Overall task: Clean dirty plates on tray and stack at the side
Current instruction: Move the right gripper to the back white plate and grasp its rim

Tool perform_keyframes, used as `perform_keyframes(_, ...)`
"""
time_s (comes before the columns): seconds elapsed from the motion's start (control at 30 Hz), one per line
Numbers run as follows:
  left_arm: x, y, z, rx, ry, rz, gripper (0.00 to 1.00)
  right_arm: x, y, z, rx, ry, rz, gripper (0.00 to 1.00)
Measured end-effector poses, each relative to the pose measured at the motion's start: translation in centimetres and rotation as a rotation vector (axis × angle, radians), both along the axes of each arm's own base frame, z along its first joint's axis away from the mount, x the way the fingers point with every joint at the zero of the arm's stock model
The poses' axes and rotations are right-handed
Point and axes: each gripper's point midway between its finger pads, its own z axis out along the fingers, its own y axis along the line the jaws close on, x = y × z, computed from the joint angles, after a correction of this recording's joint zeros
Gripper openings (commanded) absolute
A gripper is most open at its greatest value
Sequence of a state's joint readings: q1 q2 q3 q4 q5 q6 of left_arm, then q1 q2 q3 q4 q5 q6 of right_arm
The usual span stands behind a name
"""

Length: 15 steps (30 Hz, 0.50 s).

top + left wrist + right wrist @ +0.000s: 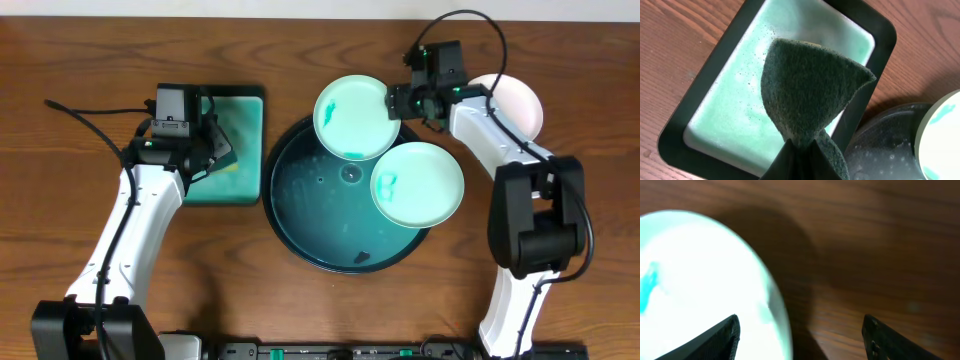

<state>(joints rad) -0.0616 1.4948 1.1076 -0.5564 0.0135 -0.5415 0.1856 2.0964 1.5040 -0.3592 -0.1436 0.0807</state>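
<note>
Since the coming move turns on where the dirty plate lies from my fingers, notes run big to small.

Table (90, 60): brown wood.

Tray (310, 222): centre of table, between my 2 arms, wet teal inside.

Sponge dish (245, 125): just left of tray, foamy inside.

Plates, 3:
- Upper plate (350, 118): teal smear, at the tray's far edge, overlapping the rim.
- Right plate (420, 185): teal marks, on the tray's right side, its edge just beside the upper plate's.
- Third plate (520, 100): looks clean, on the table right of the tray, part hidden by my right arm. I judge it the start of the stack.

Sponge (810, 90): dark green, folded, pinched in my left gripper (212, 150) above the dish.

Right gripper (800, 322): fingers spread wide at the upper plate's right edge. In the wrist view the rim runs between the 2 fingers, with the plate body toward the left of that view. Contact: cannot tell.

Judgement: my right arm is nearer this plate and placed to take its rim. My left arm must carry the sponge rightward over the tray rim to reach it. The plate is round, so no long axis.

Writing, brands: none readable.
</note>
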Motion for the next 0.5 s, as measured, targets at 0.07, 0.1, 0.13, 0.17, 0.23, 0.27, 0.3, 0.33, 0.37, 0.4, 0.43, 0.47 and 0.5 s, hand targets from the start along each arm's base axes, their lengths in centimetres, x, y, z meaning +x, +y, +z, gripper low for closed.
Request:
perform_keyframes(0.07, 0.0, 0.0, 0.0, 0.0, 0.0, 0.0, 0.07, -0.1, 0.8, -0.5, 0.01, 0.002, 0.048, 0.64)
perform_keyframes(0.1, 0.0, 0.0, 0.0, 0.0, 0.0, 0.0, 0.07, -0.3, 1.2, -0.9, 0.013, 0.009, 0.075, 0.61)
perform_keyframes(0.13, 0.0, 0.0, 0.0, 0.0, 0.0, 0.0, 0.07, -0.4, 1.3, -1.3, 0.014, 0.016, 0.083, 0.6)
perform_keyframes(0.17, 0.0, 0.0, 0.0, 0.0, 0.0, 0.0, 0.07, -0.5, 1.4, -1.6, 0.013, 0.023, 0.095, 0.59)
perform_keyframes(0.23, 0.0, 0.0, 0.0, 0.0, 0.0, 0.0, 0.07, -0.8, 1.5, -2.0, 0.012, 0.033, 0.105, 0.48)
perform_keyframes(0.27, 0.0, 0.0, 0.0, 0.0, 0.0, 0.0, 0.07, -1.0, 1.6, -2.1, 0.011, 0.041, 0.108, 0.41)
perform_keyframes(0.3, 0.0, 0.0, 0.0, 0.0, 0.0, 0.0, 0.07, -1.1, 1.8, -2.2, 0.012, 0.046, 0.113, 0.35)
perform_keyframes(0.33, 0.0, 0.0, 0.0, 0.0, 0.0, 0.0, 0.07, -1.2, 1.9, -2.2, 0.012, 0.047, 0.119, 0.28)
perform_keyframes(0.37, 0.0, 0.0, 0.0, 0.0, -0.001, 0.0, 0.07, -1.2, 2.1, -2.2, 0.014, 0.047, 0.126, 0.22)
perform_keyframes(0.4, 0.0, 0.0, 0.0, 0.0, 0.0, 0.0, 0.07, -1.3, 2.1, -2.2, 0.015, 0.048, 0.13, 0.17)
perform_keyframes(0.43, 0.0, 0.0, 0.0, 0.0, -0.001, 0.0, 0.07, -1.4, 2.2, -2.3, 0.014, 0.051, 0.137, 0.12)
perform_keyframes(0.47, 0.0, 0.0, 0.0, 0.0, -0.001, 0.0, 0.07, -1.5, 2.3, -2.3, 0.016, 0.055, 0.138, 0.05)
perform_keyframes(0.5, 0.0, 0.0, 0.0, 0.0, -0.001, 0.0, 0.07, -1.6, 2.3, -2.3, 0.017, 0.06, 0.137, 0.01)
